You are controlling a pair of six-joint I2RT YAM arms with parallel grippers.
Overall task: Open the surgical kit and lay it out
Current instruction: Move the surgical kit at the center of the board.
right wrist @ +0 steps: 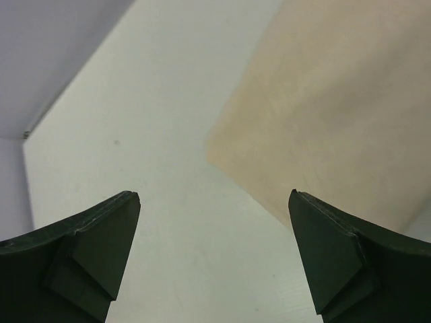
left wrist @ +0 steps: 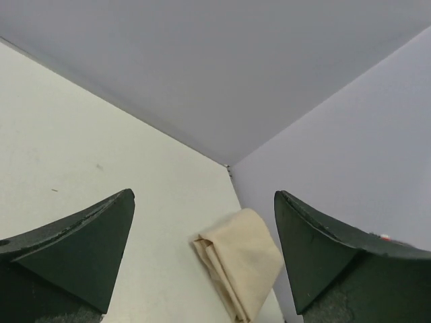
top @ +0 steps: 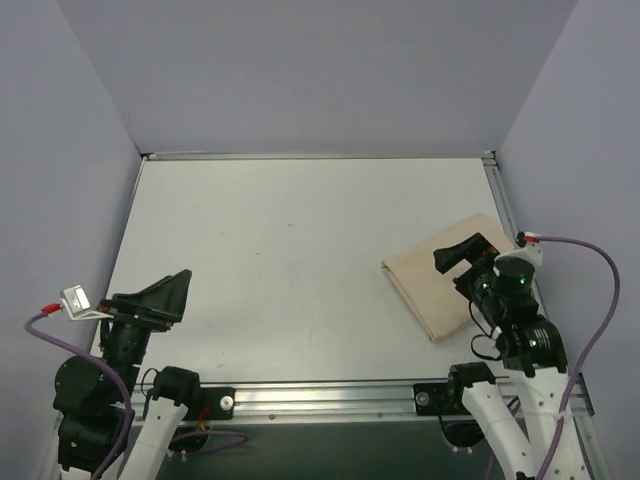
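Both my left gripper (top: 168, 290) and right gripper (top: 466, 256) stand spread wide, empty, and I see the beige wrap (top: 428, 285) folded shut at three o'clock on the white table (top: 290, 250), grey-lilac walls (top: 320, 70) around.

The cloth wrap (top: 440, 285) is laid on the tabletop (top: 290, 260) at its right side, close to the right edge and nearer the front than the back. The right claw (top: 465, 252) is positioned above the wrap's near right part. The left claw (top: 165, 295) is found at the front left corner, well apart from the wrap.
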